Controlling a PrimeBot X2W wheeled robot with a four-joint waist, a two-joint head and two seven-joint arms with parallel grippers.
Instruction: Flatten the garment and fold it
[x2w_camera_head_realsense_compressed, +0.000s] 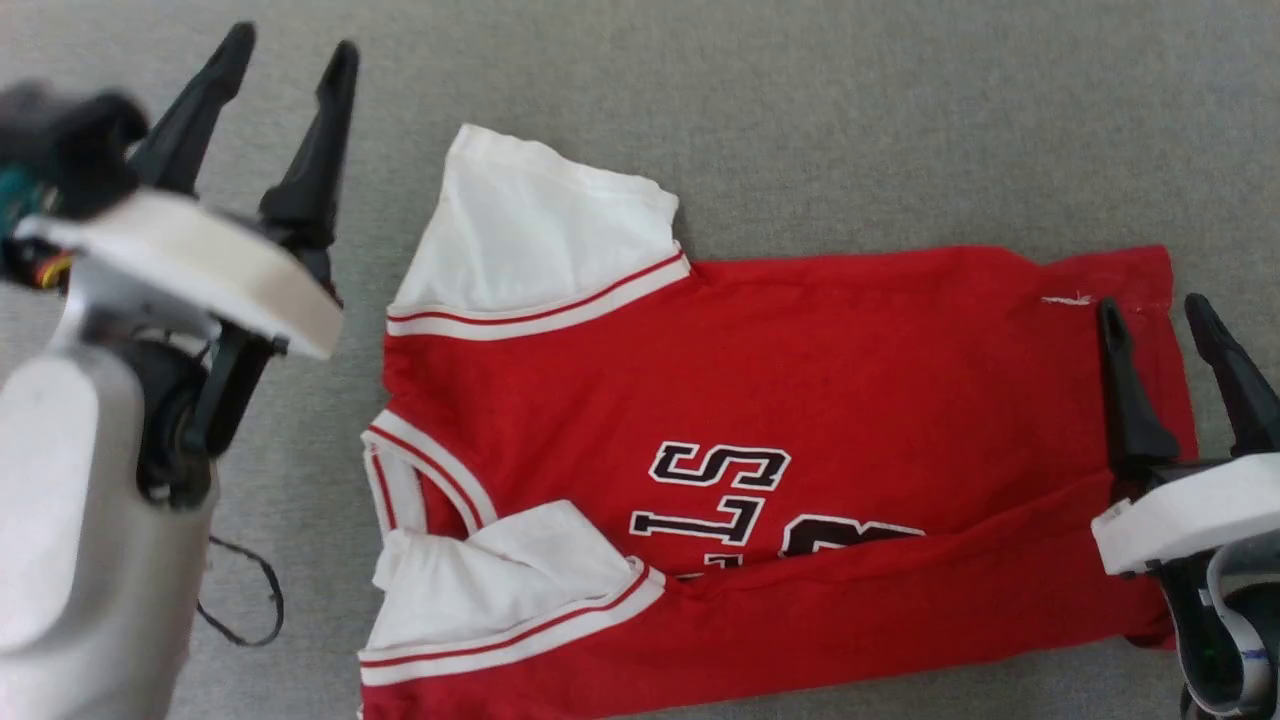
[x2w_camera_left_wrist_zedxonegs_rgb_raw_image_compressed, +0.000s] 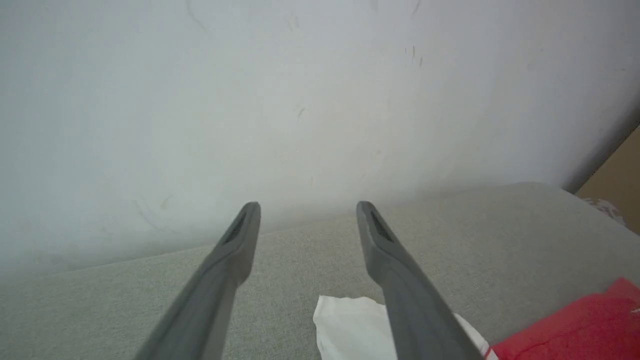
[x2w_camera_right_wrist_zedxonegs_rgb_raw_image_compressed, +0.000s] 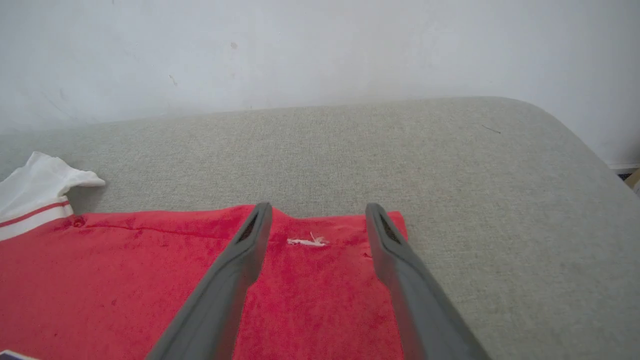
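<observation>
The garment (x2w_camera_head_realsense_compressed: 800, 380), a red jersey with white sleeves and black lettering, lies on its side across the grey padded surface, collar to the left and hem to the right. Its near long edge is folded over the chest lettering, and the near sleeve (x2w_camera_head_realsense_compressed: 500, 590) lies on top. The far sleeve (x2w_camera_head_realsense_compressed: 540, 230) sticks out toward the back. My left gripper (x2w_camera_head_realsense_compressed: 290, 60) hangs open left of the far sleeve, holding nothing. My right gripper (x2w_camera_head_realsense_compressed: 1150, 315) is open above the hem end (x2w_camera_right_wrist_zedxonegs_rgb_raw_image_compressed: 320, 250), empty.
The grey padded surface (x2w_camera_head_realsense_compressed: 800, 120) stretches behind the jersey to a pale wall (x2w_camera_right_wrist_zedxonegs_rgb_raw_image_compressed: 320, 50). Its rounded right edge (x2w_camera_right_wrist_zedxonegs_rgb_raw_image_compressed: 575, 135) lies well beyond the hem. A thin black cable (x2w_camera_head_realsense_compressed: 250, 600) loops beside my left arm.
</observation>
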